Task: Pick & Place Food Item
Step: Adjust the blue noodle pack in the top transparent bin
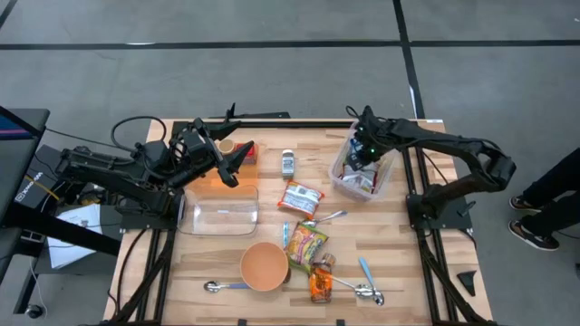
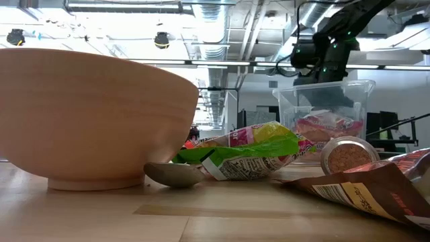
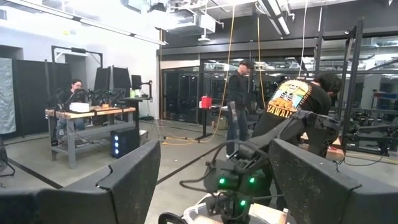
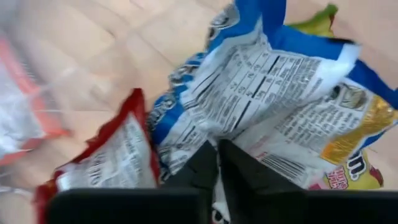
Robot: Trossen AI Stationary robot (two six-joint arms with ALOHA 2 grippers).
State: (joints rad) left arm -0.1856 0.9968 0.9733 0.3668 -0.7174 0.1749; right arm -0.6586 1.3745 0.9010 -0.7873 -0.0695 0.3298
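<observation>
Several snack packets (image 4: 267, 93) already lie in the clear bin (image 1: 337, 177), where the right claw (image 4: 217, 163) hangs clenched on a blue and white packet. The left claw (image 1: 237, 165) waits released; a red packet (image 1: 300, 196) and a green packet (image 1: 306, 243) remain on the bench (image 1: 399, 263).

A blue and white snack packet (image 4: 261, 93) carries a nutrition-facts panel in print too small to read. At its four o'clock corner a yellow packet (image 4: 357, 168) shows a lowercase "m".
</observation>
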